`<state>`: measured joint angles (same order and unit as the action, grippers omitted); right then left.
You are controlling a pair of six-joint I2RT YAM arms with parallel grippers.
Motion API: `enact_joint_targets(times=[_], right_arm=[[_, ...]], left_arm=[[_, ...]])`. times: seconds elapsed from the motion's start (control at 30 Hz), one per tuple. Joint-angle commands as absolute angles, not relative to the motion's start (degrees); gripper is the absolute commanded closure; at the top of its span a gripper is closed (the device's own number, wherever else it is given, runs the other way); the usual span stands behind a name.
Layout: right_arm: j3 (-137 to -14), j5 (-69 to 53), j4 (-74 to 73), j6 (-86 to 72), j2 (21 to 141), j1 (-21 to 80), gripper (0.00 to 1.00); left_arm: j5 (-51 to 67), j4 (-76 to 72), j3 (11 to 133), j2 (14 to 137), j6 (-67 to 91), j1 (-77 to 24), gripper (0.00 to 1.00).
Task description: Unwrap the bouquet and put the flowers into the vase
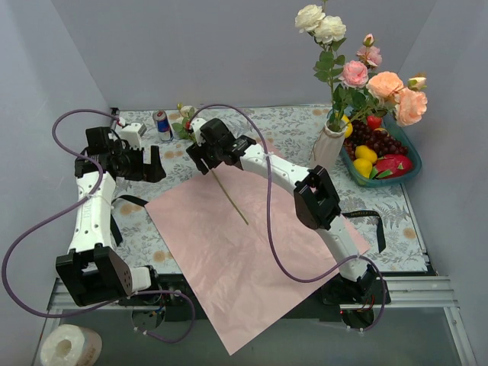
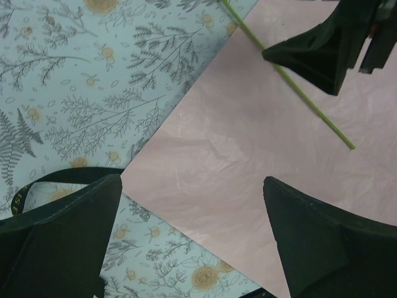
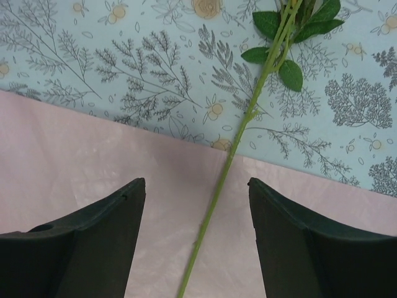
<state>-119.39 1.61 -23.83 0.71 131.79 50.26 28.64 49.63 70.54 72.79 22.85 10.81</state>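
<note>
The pink paper sheet (image 1: 244, 252) of the bouquet lies spread flat on the table. One flower lies across its far edge, its thin green stem (image 1: 232, 202) on the paper and its leaves and bud (image 1: 184, 120) on the tablecloth. My right gripper (image 1: 203, 162) hangs open over that stem (image 3: 229, 167). Its fingers (image 3: 124, 205) stand either side of the stem without touching it. My left gripper (image 2: 192, 180) is open and empty above the paper's left corner (image 2: 205, 161). The whitish ribbed vase (image 1: 328, 145) at the back right holds several roses (image 1: 358, 72).
A teal fruit bowl (image 1: 402, 177) sits right of the vase, and a small drink can (image 1: 162, 126) stands at the back left. Black ribbon (image 1: 370, 217) lies beside the paper on the right and another loop (image 2: 59, 175) on the left. A white roll (image 1: 69, 347) is off the table's near left.
</note>
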Motion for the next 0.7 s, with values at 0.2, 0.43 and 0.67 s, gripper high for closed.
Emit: enact_joint_targets(times=[0.2, 0.43, 0.67], right_arm=[[-127.09, 2.81, -18.38, -3.69, 138.42, 46.94, 0.35], [-126.04, 2.81, -17.67, -5.01, 141.50, 46.93, 0.36], [-125.68, 1.94, -15.56, -5.71, 142.82, 47.20, 0.37]], left_arm=[[28.83, 51.59, 69.26, 73.30, 16.88, 13.97, 0.02], [31.20, 50.80, 69.26, 73.92, 16.96, 13.97, 0.02], [32.17, 50.98, 69.96, 74.53, 16.96, 14.06, 0.02]])
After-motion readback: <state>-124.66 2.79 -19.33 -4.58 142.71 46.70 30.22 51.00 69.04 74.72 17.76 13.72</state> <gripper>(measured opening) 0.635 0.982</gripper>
